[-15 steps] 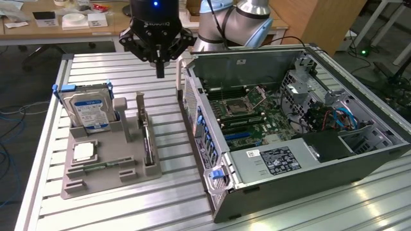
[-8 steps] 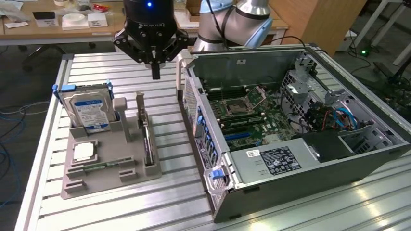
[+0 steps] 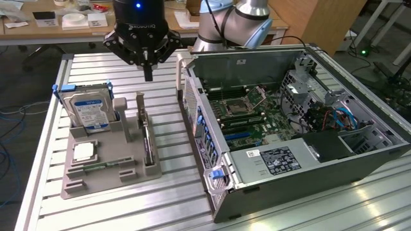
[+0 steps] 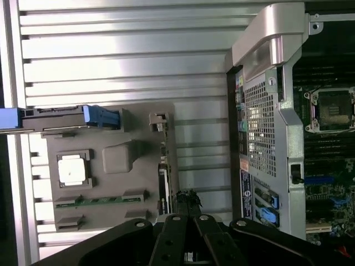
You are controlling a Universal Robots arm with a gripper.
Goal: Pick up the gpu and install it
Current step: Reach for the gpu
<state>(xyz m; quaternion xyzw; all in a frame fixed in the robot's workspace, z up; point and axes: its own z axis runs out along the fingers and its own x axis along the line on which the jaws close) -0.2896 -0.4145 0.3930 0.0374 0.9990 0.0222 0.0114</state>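
Note:
The gpu (image 3: 149, 144) stands edge-on as a thin dark slab in a slot of the grey parts tray (image 3: 103, 180), between two grey uprights. In the wrist view the gpu (image 4: 163, 185) is a narrow dark strip along the tray's edge. My gripper (image 3: 148, 74) hangs in the air above the far end of that slot, well clear of the card. Its fingers are shut together with nothing between them. In the wrist view the gripper (image 4: 187, 195) sits just beside the gpu's near end.
The open computer case (image 3: 289, 120) lies on the exterior view's right, motherboard (image 3: 257, 120) exposed. The tray also carries a blue-labelled hard drive (image 3: 90, 110), a processor chip (image 3: 83, 151) and a small green memory stick (image 3: 96, 167). The slatted aluminium table (image 3: 160, 207) lies beneath everything.

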